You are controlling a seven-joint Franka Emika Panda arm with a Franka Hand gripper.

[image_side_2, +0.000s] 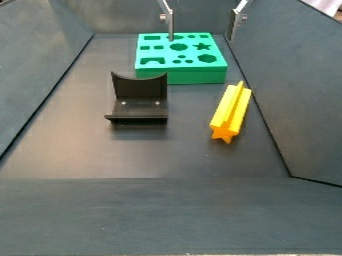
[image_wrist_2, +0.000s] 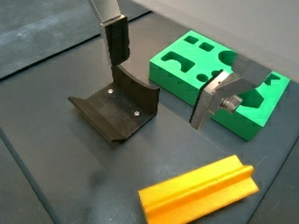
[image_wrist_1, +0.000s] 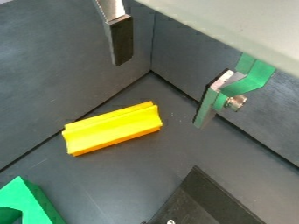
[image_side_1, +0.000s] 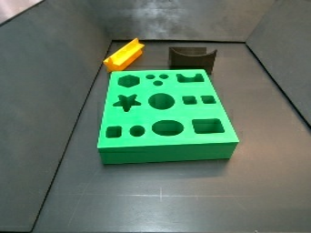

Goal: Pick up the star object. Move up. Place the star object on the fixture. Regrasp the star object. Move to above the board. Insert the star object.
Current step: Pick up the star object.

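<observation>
The star object (image_wrist_1: 114,128) is an orange-yellow bar lying flat on the dark floor, close to a side wall; it also shows in a side view (image_side_2: 231,110). My gripper (image_wrist_1: 162,92) hangs open and empty well above the floor, apart from the bar. In a side view only its fingertips (image_side_2: 166,18) show, high over the far end of the box. The fixture (image_wrist_2: 117,109), a dark block with a curved notch, stands next to the green board (image_wrist_2: 216,79). From a side view the board (image_side_1: 165,114) shows its star, hexagon, circle and square cut-outs.
Dark grey walls (image_side_2: 267,80) enclose the floor on all sides. The bar lies between the fixture (image_side_2: 136,100) and one wall. Bare floor (image_side_2: 147,200) stretches in front of the fixture.
</observation>
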